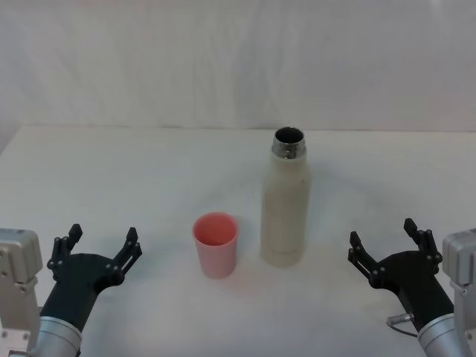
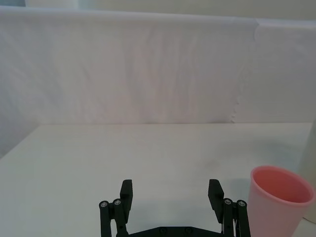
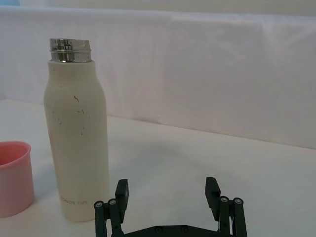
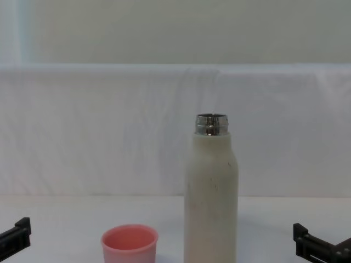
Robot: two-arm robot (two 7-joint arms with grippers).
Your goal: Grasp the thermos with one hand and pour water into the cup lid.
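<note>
- The tabletop [image 1: 111, 171] is white and wide. A white cloth wall [image 1: 223, 59] stands along its far edge.
- The thermos [image 1: 285, 204] is the tall thing. It stands straight up near the middle of the tabletop, a little to the right. Its body is cream-white with small dark specks. Its shiny steel neck [image 1: 288, 143] is open at the top, with no lid on it. From the right wrist view the thermos [image 3: 77, 133] has small pale letters near its bottom.
- The left claw [image 1: 102, 249] sits low over the tabletop on the left side, well apart from the cup. Its fingers are spread apart and hold nothing. In the left wrist view the left claw [image 2: 172, 195] points toward the cloth wall, and the cup sits off to one side of it.
- The right claw [image 1: 388, 249] sits low on the right side, near the thermos but not touching it. Its fingers are spread apart too, and hold nothing. In the right wrist view the right claw [image 3: 167, 192] is beside the thermos.
- The cup [image 1: 216, 244] is small and pink. It stands upright just left of the thermos, with a small gap between them. Its open mouth faces up. I cannot tell if anything is inside.
- In the chest view the cup [image 4: 130, 245] is much shorter than the thermos [image 4: 211, 203].
</note>
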